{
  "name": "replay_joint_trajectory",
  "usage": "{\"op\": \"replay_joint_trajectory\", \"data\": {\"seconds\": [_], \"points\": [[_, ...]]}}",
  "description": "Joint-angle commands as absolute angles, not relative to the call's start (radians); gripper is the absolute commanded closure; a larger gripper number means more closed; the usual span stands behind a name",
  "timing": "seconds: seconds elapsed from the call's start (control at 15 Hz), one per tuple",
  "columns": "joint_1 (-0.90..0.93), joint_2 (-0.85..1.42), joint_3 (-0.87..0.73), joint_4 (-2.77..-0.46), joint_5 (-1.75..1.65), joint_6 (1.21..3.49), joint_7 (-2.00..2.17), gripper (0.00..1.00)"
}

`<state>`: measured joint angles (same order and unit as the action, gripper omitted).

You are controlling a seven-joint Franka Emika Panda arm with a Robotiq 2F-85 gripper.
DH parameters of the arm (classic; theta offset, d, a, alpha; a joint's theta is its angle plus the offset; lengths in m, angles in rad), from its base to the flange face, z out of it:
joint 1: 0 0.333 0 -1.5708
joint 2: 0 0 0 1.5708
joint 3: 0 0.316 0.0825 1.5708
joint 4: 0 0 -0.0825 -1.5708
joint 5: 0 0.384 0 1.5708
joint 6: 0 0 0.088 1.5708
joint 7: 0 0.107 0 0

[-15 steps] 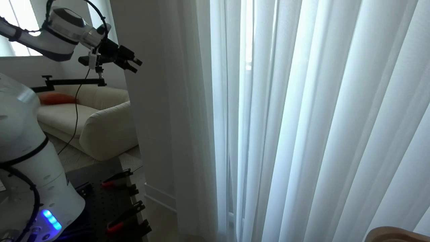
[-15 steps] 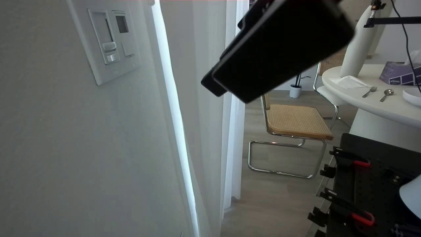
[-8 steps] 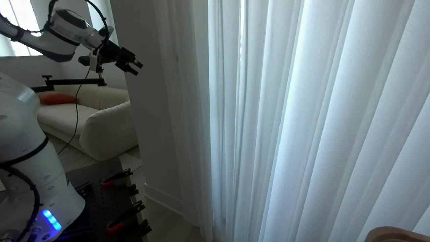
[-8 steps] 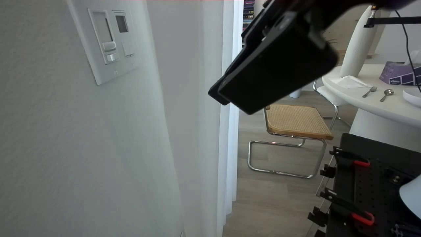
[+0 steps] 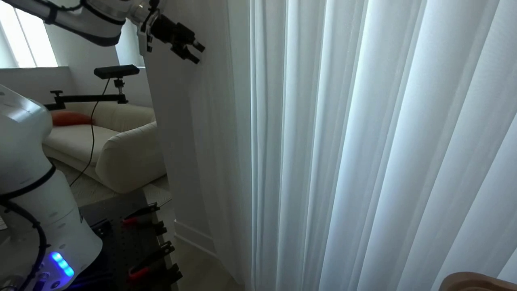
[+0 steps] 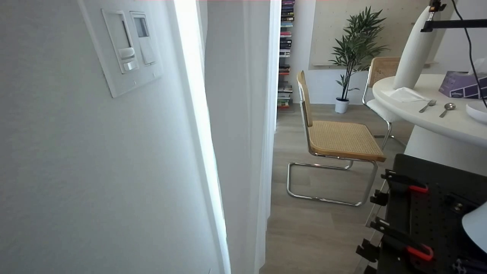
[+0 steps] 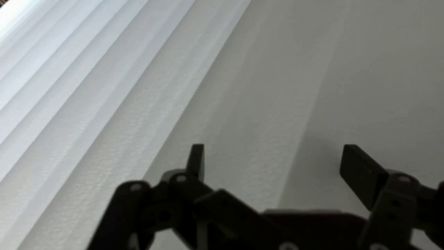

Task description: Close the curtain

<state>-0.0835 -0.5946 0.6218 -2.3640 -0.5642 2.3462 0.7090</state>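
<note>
A tall, sheer white curtain (image 5: 363,141) hangs in lots of long folds and takes up most of an exterior view, with light glowing through it. In an exterior view, a bright strip of light (image 6: 205,133) runs between the curtain and the wall (image 6: 114,171), which has light switches (image 6: 127,45) on it. The floor (image 6: 304,236) looks like wood. A cane chair (image 6: 342,139) stands near a round white table (image 6: 462,127). On the table are a fork (image 6: 428,106), a spoon (image 6: 448,108), a white napkin (image 6: 405,94) and a purple tissue box (image 6: 458,84). Farther back are a potted plant (image 6: 355,49) and lots of books (image 6: 286,49). A cream sofa (image 5: 129,157) with an orange pillow (image 5: 68,118) sits behind the robot arm (image 5: 24,153). Black clamps (image 6: 399,235) with red handles sit along the edge of a black board (image 6: 439,173) full of holes.

The gripper (image 5: 196,53) is up high, by the end of the curtain closest to the robot. Its two black fingers (image 7: 360,173) are spread far apart, with a wide gap between them. In the wrist view, the curtain's pale cloth shows through that gap, and it is hard to tell if the fingertips touch it.
</note>
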Motion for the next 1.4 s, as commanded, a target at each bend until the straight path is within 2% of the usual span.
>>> {"op": "replay_joint_trajectory", "data": {"seconds": [0.0,0.2,0.73,0.8,1.33], "points": [[-0.136,-0.475,0.539,-2.234,-0.612,2.308,0.645,0.00],[-0.108,-0.402,0.440,-2.149,-0.575,2.209,0.557,0.00],[-0.048,-0.240,0.206,-1.813,-0.439,1.646,0.158,0.00],[-0.027,-0.308,0.212,-1.926,-0.475,1.749,0.244,0.00],[-0.015,-0.250,0.182,-1.844,-0.462,1.675,0.185,0.00]]}}
